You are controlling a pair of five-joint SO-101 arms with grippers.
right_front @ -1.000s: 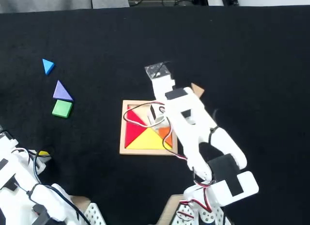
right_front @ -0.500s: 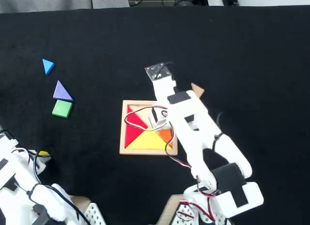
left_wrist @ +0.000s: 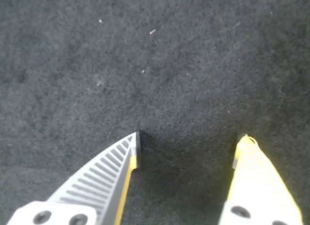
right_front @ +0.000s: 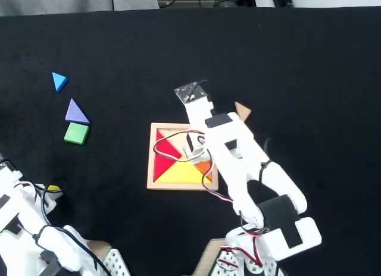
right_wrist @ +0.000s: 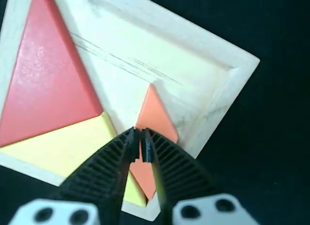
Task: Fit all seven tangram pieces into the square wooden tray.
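My right gripper (right_wrist: pixel 139 137) is closed, fingertips pressed together with nothing between them, hanging over the square wooden tray (right_wrist: pixel 213 50). The orange piece (right_wrist: pixel 156 116) lies right beneath my tips, against the tray's inner wall. The yellow triangle (right_wrist: pixel 63 147) and red triangle (right_wrist: pixel 53 84) sit in the tray just beside it. A tan triangle (right_front: pixel 241 110) lies on the black cloth (left_wrist: pixel 155 65) near my right arm, outside the tray. The blue triangle (right_front: pixel 58 81), purple triangle (right_front: pixel 75 112) and green square (right_front: pixel 76 133) lie well apart from that gripper, past the tray. My left gripper (left_wrist: pixel 191 137) hangs open over bare cloth.
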